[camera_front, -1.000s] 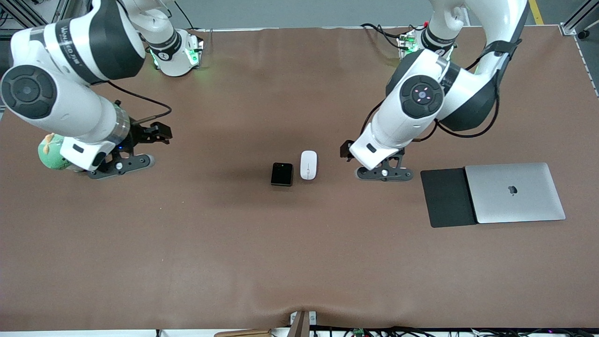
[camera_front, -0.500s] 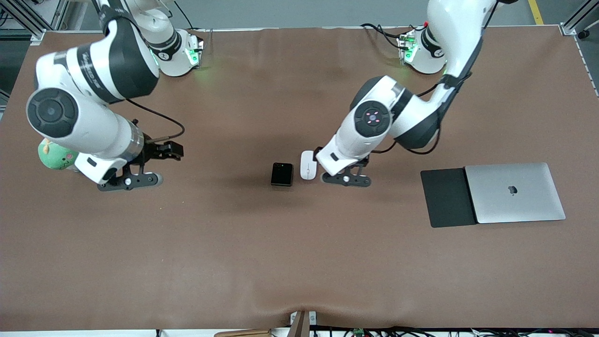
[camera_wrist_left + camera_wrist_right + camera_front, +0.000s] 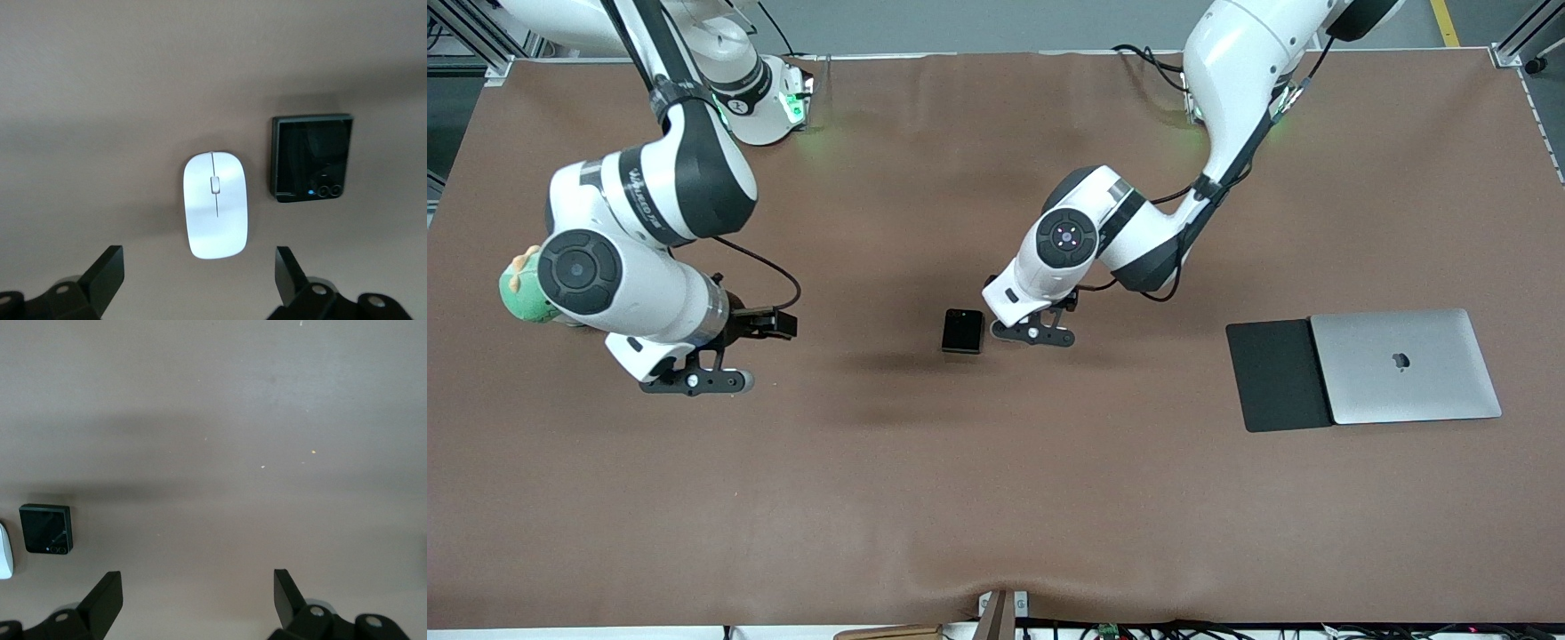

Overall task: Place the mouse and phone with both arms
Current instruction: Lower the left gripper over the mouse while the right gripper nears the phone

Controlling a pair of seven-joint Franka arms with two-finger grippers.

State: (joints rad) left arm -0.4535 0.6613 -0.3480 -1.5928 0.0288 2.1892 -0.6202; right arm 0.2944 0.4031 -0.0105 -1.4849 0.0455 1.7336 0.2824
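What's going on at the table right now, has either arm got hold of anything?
Neither arm holds anything yet. The left gripper hangs over the mouse, jaws open on either side of it and not touching. The phone lies on the table beside the mouse, toward the right arm's end. The right gripper hangs open over bare table near the green plush toy.

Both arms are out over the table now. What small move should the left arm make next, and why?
Probably lower the left gripper straight down. Its fingers stand open over the glossy white oval mouse, which lies flat beside the small black square phone. The open right gripper hangs away from the phone.
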